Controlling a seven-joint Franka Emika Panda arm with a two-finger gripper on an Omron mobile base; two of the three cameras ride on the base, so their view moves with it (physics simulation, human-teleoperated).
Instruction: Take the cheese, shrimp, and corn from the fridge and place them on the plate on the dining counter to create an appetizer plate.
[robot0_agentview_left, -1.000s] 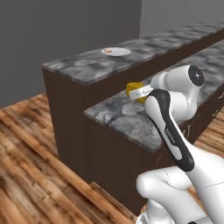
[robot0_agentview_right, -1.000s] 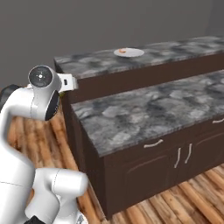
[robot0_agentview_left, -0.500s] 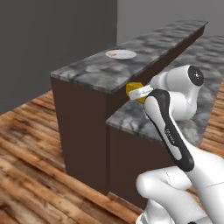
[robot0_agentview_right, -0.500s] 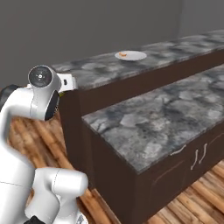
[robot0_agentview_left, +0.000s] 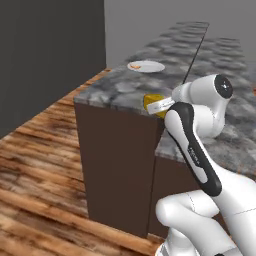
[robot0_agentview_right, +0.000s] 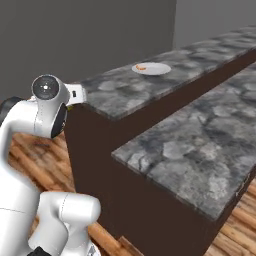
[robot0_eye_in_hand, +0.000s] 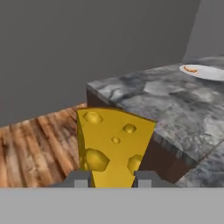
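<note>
Hard to make out in the base views: gripper (robot0_agentview_left: 161, 105) mostly masked by the arm's wrist, only a sliver of cheese (robot0_agentview_left: 152, 102) showing. Clear from the hand view: gripper (robot0_eye_in_hand: 112, 177) clamped on the cheese (robot0_eye_in_hand: 113, 146), wedge upright between the fingertips (robot0_eye_in_hand: 79, 178), lower edge cut off. Held near the end corner of the dining counter (robot0_agentview_left: 112, 92). Farther along that counter, the plate (robot0_agentview_left: 146, 66), with the small orange shrimp (robot0_agentview_left: 135, 66) lying in it.
</note>
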